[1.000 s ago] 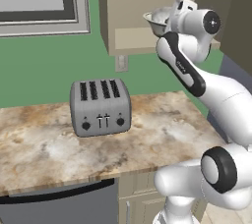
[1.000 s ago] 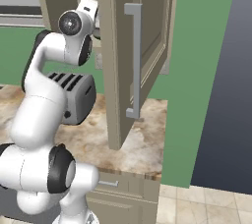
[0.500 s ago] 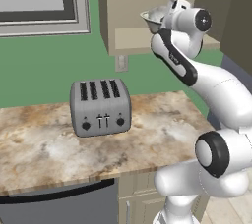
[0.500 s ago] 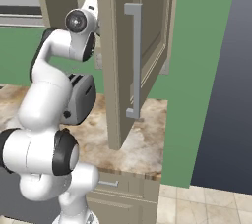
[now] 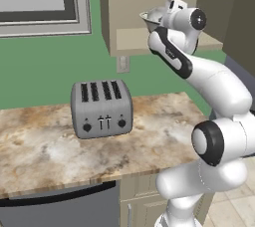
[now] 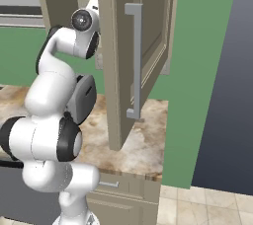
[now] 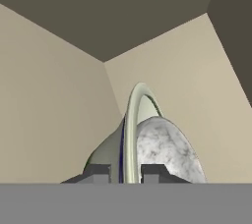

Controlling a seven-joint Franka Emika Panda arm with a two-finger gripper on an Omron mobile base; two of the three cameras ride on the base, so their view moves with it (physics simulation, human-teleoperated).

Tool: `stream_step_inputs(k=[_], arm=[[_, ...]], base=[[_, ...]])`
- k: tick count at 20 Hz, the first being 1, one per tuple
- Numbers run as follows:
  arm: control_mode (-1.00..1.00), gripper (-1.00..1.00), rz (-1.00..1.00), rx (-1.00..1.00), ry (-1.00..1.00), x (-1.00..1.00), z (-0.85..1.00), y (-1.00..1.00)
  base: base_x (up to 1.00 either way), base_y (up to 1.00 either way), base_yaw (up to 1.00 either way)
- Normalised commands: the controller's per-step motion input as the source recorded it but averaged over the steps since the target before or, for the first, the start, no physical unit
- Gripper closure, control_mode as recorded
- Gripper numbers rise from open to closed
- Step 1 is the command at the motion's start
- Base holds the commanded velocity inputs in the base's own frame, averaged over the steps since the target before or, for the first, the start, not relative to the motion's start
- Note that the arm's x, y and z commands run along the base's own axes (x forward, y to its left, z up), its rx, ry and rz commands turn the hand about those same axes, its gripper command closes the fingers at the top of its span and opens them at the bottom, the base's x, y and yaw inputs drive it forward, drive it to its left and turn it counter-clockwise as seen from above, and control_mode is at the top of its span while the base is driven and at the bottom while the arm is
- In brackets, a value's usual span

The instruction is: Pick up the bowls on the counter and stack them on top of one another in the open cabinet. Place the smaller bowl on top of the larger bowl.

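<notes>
Glazed ceramic is my guess for the bowl (image 7: 167, 152) in hand: plain pale inside, a smooth pale rim, a darker greenish outer wall. By the mottled grey-white bowl lying in it I take it for the larger bowl, though I cannot be sure. It looks stiff, light for the arm, slick and likely to chip if knocked on a board.

The gripper (image 7: 125, 171) is nearly closed, its two dark tips pinching the thin rim, one inside the wall and one outside. The bowl is held roughly upright straight ahead of the tips. A rim pinch is the natural hold on so shallow a shape (though a smooth glaze may let it pivot between the pads).

Ahead of and around the gripper are the flat matte beige panels of the open cabinet (image 7: 59, 95), meeting in a back corner. From the left base view the bowl hangs at the cabinet's mouth, above its shelf board. Well below the gripper lie the marbled stone counter (image 5: 159, 121) and a brushed grey toaster (image 5: 101, 109).
</notes>
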Motion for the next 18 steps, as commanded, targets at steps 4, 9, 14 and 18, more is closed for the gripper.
stream_step_inputs(k=[4, 9, 14, 18], arm=[[-1.00, 1.00, 0.01, -0.01, 0.00, 0.29, -0.07, 0.00], [-1.00, 1.00, 0.01, -0.01, 0.01, 0.30, -0.06, -0.01], [-1.00, 1.00, 0.01, -0.01, 0.00, 0.29, -0.06, -0.01], [-1.00, 1.00, 0.01, -0.01, 0.00, 0.30, -0.08, -0.03]], base=[[0.00, 0.00, 0.00], [0.00, 0.00, 0.00], [0.00, 0.00, 0.00], [0.00, 0.00, 0.00]])
